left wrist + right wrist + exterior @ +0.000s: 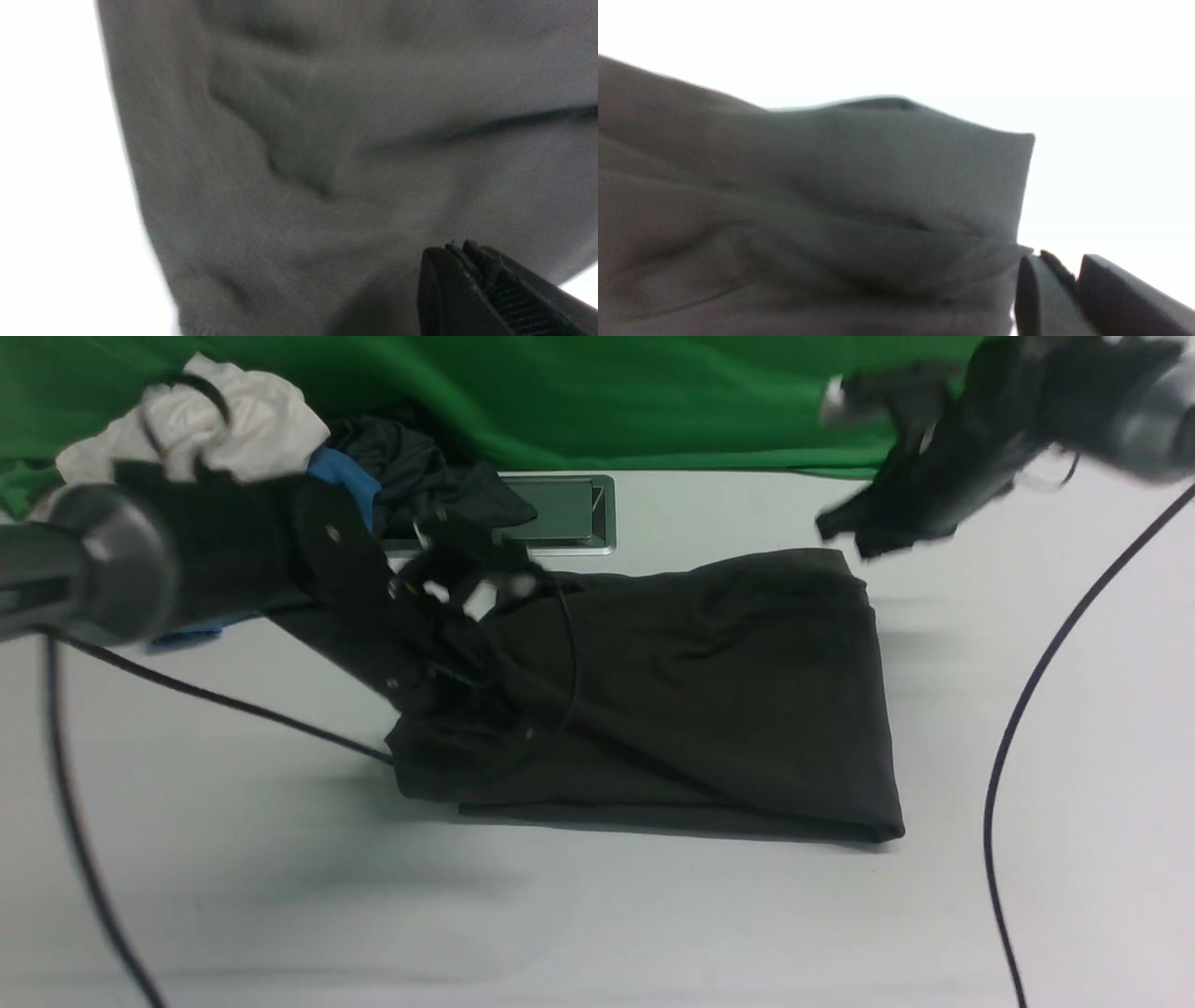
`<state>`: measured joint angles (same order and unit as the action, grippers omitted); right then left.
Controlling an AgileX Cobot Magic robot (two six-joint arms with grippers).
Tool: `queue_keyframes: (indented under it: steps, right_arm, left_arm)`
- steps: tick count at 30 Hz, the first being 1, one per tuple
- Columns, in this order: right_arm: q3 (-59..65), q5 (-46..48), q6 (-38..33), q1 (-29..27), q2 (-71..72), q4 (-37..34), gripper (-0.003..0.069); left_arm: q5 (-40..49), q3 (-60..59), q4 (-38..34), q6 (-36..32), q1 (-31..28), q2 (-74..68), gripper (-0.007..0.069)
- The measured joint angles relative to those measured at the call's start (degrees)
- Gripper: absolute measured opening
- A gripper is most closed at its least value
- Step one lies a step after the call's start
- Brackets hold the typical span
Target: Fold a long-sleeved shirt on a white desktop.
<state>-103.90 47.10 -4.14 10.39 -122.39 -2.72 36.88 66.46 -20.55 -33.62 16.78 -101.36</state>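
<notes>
My left fingers (pixel 451 280) are pressed together over the shirt (pixel 728 681); the arm hides its left part from me. My right fingers (pixel 1048 284) stand slightly apart near its far right corner. The logo isn't visible. Open counter (pixel 700 924) lies in front and to the right; behind, a metal hatch (pixel 560 509), piled garments (pixel 224 420) and green cloth (pixel 653 401).

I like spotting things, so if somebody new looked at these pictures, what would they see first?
Probably the big dark shirt, spread across the middle of the white desktop with a crease running slantwise over it. Next, perhaps, the bright green cloth along the far side, and the robot's left arm reaching in over the shirt's left part.
</notes>
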Motion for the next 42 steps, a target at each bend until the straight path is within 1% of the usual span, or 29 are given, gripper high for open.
queue_keyframes:
  steps: [2, 3, 4, 5, 8, 12, 16, 19, 26, 29, 32, 34, 37, 42]
  right_arm:
    - [-0.46, 3.26, -1.97, 0.57, 2.6, -3.61, 0.0134]
    - [-0.46, 5.19, -3.93, 1.27, 3.38, -6.96, 0.0135]
    - [-0.46, 5.38, -3.93, 1.39, 3.43, -6.96, 0.0135]
    - [0.05, 6.22, -5.52, 2.44, 3.38, -9.19, 0.0135]
    - [1.78, 5.39, -6.65, 4.54, 1.22, -10.27, 0.0135]
    - [2.38, 3.58, -6.65, 4.74, -2.56, -10.57, 0.0135]
    - [2.46, 0.47, -6.65, 3.16, -6.28, -10.45, 0.0135]
    - [2.46, -0.05, -6.65, 2.43, -7.0, -11.15, 0.0135]
    - [1.88, -0.06, -6.81, 1.53, -7.81, -13.05, 0.0134]
    - [1.83, -0.26, -7.44, 1.41, -7.81, -13.37, 0.0134]
    - [0.33, 0.21, -7.65, 1.23, -8.39, -12.67, 0.0134]
    - [-1.13, 0.62, -7.7, 1.02, -8.81, -11.49, 0.0136]
    - [-2.5, 1.81, -7.7, 0.72, -8.87, -10.53, 0.0139]
    - [-3.94, 4.22, -7.64, 0.29, -4.66, -9.03, 0.0146]
  left_arm:
    - [0.2, 0.0, -2.88, -0.92, 0.11, 2.6, 0.0052]
    - [0.41, 0.0, -4.14, -1.81, 0.62, 3.17, 0.0052]
    - [0.41, 0.0, -4.23, -1.93, 0.74, 3.23, 0.0052]
    - [0.13, -0.08, -4.44, -2.34, 1.59, 3.1, 0.0052]
    - [-2.12, -1.59, -4.31, -2.54, 4.34, 1.02, 0.0052]
    - [-2.96, -1.97, -3.74, -2.52, 5.63, -2.57, 0.0052]
    - [-2.56, -2.16, -0.52, -1.84, 5.76, -6.63, 0.0052]
    - [-1.48, -2.1, -0.07, -0.57, 5.76, -6.68, 0.0052]
    - [2.38, -1.73, 1.47, 0.05, 5.76, -6.68, 0.0052]
    - [2.72, -1.66, 3.21, 2.13, 5.76, -6.48, 0.0052]
    - [4.74, -1.8, 7.45, 3.92, 5.8, -4.89, 0.0052]
    - [5.32, -2.04, 8.81, 4.24, 5.73, -3.39, 0.0052]
    - [4.56, -2.04, 9.11, 4.51, 5.69, -0.9, 0.0052]
    - [3.51, -2.09, 9.13, 4.75, 5.69, 8.63, 0.0052]
